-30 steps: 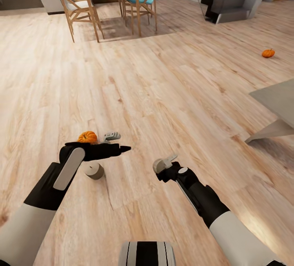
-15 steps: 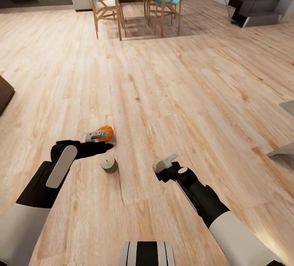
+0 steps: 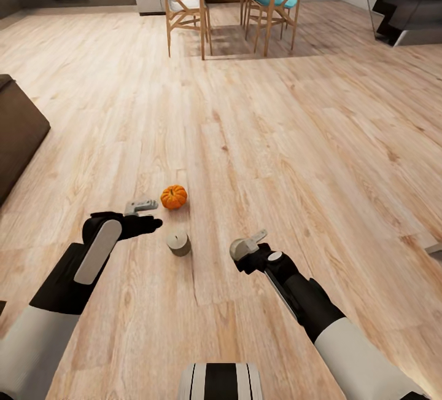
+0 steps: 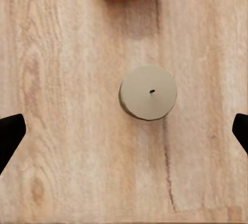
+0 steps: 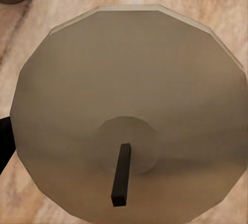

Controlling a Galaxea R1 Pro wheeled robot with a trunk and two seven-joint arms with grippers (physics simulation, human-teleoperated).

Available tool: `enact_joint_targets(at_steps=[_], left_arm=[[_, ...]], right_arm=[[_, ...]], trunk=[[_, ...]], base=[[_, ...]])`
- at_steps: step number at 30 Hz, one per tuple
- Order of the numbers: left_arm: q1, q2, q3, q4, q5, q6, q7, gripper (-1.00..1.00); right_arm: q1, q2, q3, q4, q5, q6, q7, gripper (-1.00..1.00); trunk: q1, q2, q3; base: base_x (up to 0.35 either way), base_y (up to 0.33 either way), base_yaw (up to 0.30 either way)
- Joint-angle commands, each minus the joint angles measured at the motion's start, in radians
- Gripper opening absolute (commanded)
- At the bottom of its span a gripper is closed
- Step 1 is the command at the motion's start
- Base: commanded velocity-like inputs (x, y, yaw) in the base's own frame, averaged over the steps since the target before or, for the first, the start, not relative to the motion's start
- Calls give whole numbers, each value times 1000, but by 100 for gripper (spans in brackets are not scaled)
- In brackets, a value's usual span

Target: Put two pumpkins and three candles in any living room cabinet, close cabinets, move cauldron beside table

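Hovering left hand (image 4: 124,131) over floor, fingers spread wide, nothing between them. Loose candle (image 4: 148,92) standing upright right under it, wick up, so no long axis to line up, just dropping straight down. Pumpkin (image 3: 174,196) sitting on floor just beyond candle, near but not touching; gonna be watching that it's not getting bumped. Right hand (image 3: 245,245) gripping second candle (image 5: 129,110), farther off. Dark cabinet (image 3: 15,133) corner waiting off to left.
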Motion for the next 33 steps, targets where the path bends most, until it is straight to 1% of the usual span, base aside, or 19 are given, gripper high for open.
enact_joint_targets(at_steps=[1,2,3,5,8,9,11,12,13,15,17,18,22,28,29,33], left_arm=[[0,-1,-21,0,0,0,20,100],[0,-2,-43,0,0,-1,43,100],[1,-6,-84,1,2,-1,88,100],[1,-21,-105,1,4,-1,117,100],[4,-41,-129,4,3,-1,132,100],[4,-43,-136,3,3,-1,133,100],[6,-49,-179,3,4,-3,135,100],[6,-50,-190,3,4,-4,135,100],[7,-51,-209,3,5,-4,135,100],[7,-57,-230,2,6,-5,135,100],[8,-69,-238,3,6,-6,136,100],[9,-79,-243,4,6,-7,136,100],[9,-90,-246,3,5,-7,136,100],[9,-92,-246,2,3,-7,136,100],[9,-88,-244,2,3,-8,136,100],[9,-87,-238,8,1,-10,136,100]], right_arm=[[0,-1,0,0,-4,-1,-1,-100],[0,-1,-1,0,-4,-2,-2,-100],[0,-2,-5,0,-4,-3,-3,-100],[0,-2,-15,0,-4,-4,-3,-100],[0,-3,-57,-3,-4,-4,-2,-100],[0,-3,-66,-5,-4,-3,-2,-100],[0,-3,-107,-22,-4,-1,-1,-100],[0,-4,-127,-32,-4,0,0,-100],[0,-4,-136,-36,-4,1,0,-100],[0,-4,-166,-54,-4,7,2,-100],[0,-4,-179,-65,-4,19,2,-100],[0,-4,-186,-81,-4,38,2,-100],[0,-4,-192,-129,-4,76,2,-100],[0,-11,-194,-167,-3,91,2,-100],[0,-8,-193,-171,-3,91,2,-100],[0,-7,-191,-172,-2,90,2,-100]], trunk=[[0,0,0],[0,0,0],[0,0,0],[0,0,0],[0,0,0],[0,0,0],[0,0,0],[0,0,0],[0,0,0],[0,0,0],[0,0,0],[0,0,0],[0,0,0],[0,0,0],[0,0,0],[0,0,0]], base=[[0,0,14],[0,0,9],[0,0,4],[0,0,2],[0,0,0],[0,0,0],[0,0,0],[0,0,0],[0,0,0],[0,0,0],[0,0,0],[0,0,0],[0,0,0],[0,0,0],[166,37,0],[263,83,0]])
